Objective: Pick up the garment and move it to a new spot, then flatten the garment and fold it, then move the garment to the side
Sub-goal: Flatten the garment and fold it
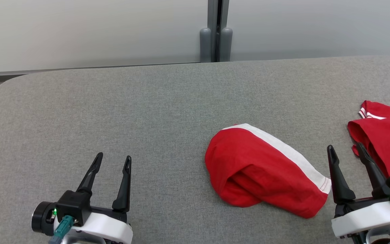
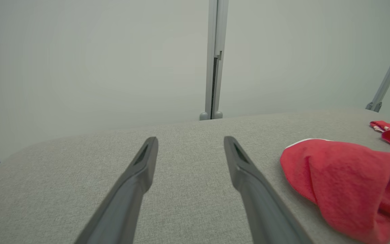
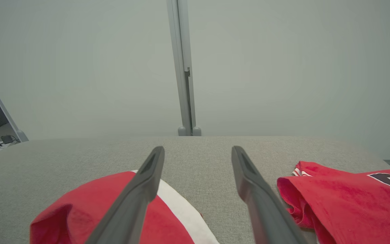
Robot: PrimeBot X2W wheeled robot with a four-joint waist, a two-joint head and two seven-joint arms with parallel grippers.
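The garment [image 1: 259, 169] is a red bundle with a white stripe, lying crumpled on the grey table [image 1: 113, 108] right of centre. My right gripper [image 1: 345, 145] stands open just to its right, nothing between its fingers. In the right wrist view the gripper [image 3: 197, 148] hovers with the garment [image 3: 63, 220] under its left finger. My left gripper [image 1: 113, 156] is open at the lower left, well apart from the cloth. The left wrist view shows that gripper [image 2: 191, 139] over bare table, with the garment [image 2: 344, 183] off to its right.
A second red garment [image 1: 388, 135] with white trim and dark lettering [image 3: 384, 178] lies at the table's right edge, close to my right gripper. A grey post [image 1: 216, 40] stands behind the table's far edge against a pale wall. The table's left corner is rounded.
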